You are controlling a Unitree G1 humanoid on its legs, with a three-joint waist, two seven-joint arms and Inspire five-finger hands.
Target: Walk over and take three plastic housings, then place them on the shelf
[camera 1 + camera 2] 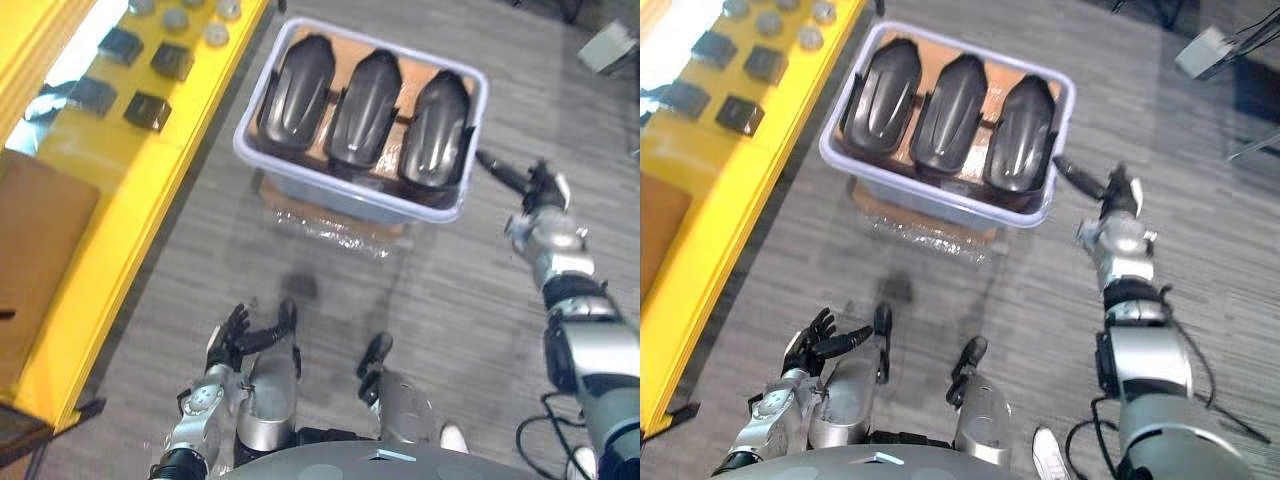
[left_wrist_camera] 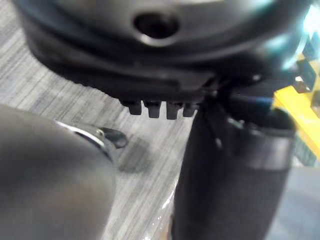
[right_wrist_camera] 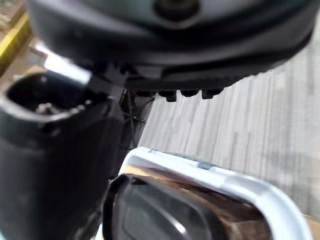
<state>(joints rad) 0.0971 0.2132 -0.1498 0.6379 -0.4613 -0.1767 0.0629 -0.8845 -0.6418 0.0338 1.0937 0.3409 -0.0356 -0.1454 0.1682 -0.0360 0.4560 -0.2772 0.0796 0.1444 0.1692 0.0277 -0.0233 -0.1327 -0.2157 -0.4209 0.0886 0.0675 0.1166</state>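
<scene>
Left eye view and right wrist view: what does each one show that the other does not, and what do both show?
Left eye view: the yellow shelf with small dark square parts, all three black plastic housings, the open left robot hand. Right wrist view: the underside of the open right robot hand, its thumb close to the rim of the pale grey plastic bin. Both: that hand, the bin, one of the housings, the grey striped floor.

Three black, glossy housings, long rounded shells, lie side by side with their domed sides up, filling a pale bin on a plastic-wrapped cardboard box. The yellow shelf stands near the bin.
</scene>
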